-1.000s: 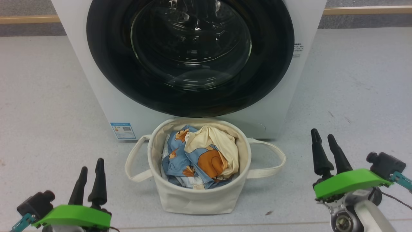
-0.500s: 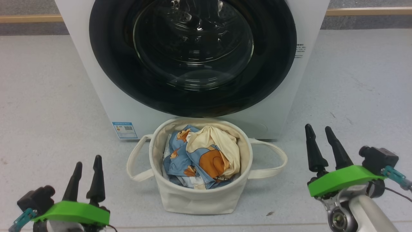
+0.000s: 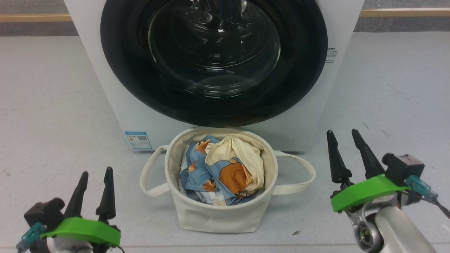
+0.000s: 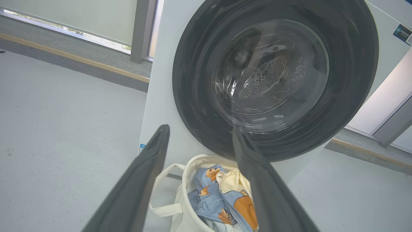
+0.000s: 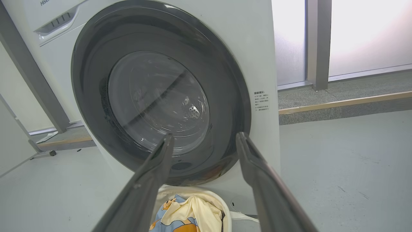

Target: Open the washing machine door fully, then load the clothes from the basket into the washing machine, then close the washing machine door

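Right gripper (image 3: 341, 131): edged forward toward the washing machine (image 3: 105, 98) since a second ago; fingers spread, empty, right of the basket (image 3: 218, 218)
Left gripper (image 3: 96, 171): fingers spread, empty, left of basket
Washing machine door (image 3: 213, 59): shut
Basket: on floor, just before machine
Clothes (image 3: 225, 172): heaped inside basket

Floor (image 3: 52, 105), pale grey. Bears: washing machine (image 3: 140, 126); basket (image 3: 214, 218), standing close before the washing machine.
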`<state>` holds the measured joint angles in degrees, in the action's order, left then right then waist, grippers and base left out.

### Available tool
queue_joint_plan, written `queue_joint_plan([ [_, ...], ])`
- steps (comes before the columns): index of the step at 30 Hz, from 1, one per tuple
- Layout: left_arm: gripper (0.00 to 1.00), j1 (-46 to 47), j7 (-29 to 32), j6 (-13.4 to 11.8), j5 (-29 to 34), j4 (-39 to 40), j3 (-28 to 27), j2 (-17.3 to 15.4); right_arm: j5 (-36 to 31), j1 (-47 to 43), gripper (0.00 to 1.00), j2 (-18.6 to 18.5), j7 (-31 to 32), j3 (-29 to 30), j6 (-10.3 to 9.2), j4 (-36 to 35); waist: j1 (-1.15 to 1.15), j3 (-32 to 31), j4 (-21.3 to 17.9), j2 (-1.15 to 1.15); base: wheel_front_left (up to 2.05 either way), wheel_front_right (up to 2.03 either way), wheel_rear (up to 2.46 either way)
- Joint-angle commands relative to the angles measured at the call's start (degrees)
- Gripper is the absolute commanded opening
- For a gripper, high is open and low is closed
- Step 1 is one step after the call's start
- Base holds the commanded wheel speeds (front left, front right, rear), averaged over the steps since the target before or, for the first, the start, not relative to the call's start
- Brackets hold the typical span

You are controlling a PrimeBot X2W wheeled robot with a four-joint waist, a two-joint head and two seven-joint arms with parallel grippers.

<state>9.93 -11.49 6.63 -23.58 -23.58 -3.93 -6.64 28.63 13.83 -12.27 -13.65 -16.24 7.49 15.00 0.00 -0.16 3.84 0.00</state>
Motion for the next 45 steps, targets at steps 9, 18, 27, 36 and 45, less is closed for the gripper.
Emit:
queue_joint_plan([
  [9, 1.0, 4.02, -2.35, 0.54, 7.06, 0.87, -2.45, -1.88, -7.05, 3.48, 1.0, 0.41, -1.04, -0.43, 0.0, -0.38, 0.0, 0.04, 0.48, 0.0, 0.0, 0.0, 0.0],
  [18, 1.0, 4.37, -3.51, 0.56, 12.25, 0.92, -3.38, -2.05, -11.68, 3.38, 1.0, 1.03, -1.35, 1.14, 0.0, 0.35, 0.0, 0.11, 0.65, 0.0, 0.0, 0.0, 0.0],
  [27, 1.0, 4.36, -3.51, 0.59, 12.46, 1.07, -4.05, -1.74, -11.5, 3.01, 1.0, 1.54, -1.35, 2.74, 0.0, 1.07, 0.0, 0.21, 0.68, 0.0, 0.0, 0.0, 0.0],
  [36, 1.0, 4.45, -3.51, 0.64, 12.39, 1.17, -5.0, -1.52, -11.63, 2.42, 1.0, 2.07, -1.35, 3.47, 0.0, 1.57, 0.0, 0.19, 0.75, 0.0, 0.0, 0.0, 0.0],
  [45, 1.0, 4.56, -3.51, 0.67, 12.88, 0.9, -5.65, -1.33, -11.37, 2.38, 1.0, 2.14, -1.35, 3.52, 0.0, 1.77, 0.0, 0.18, 0.73, 0.0, 0.0, 0.0, 0.0],
])
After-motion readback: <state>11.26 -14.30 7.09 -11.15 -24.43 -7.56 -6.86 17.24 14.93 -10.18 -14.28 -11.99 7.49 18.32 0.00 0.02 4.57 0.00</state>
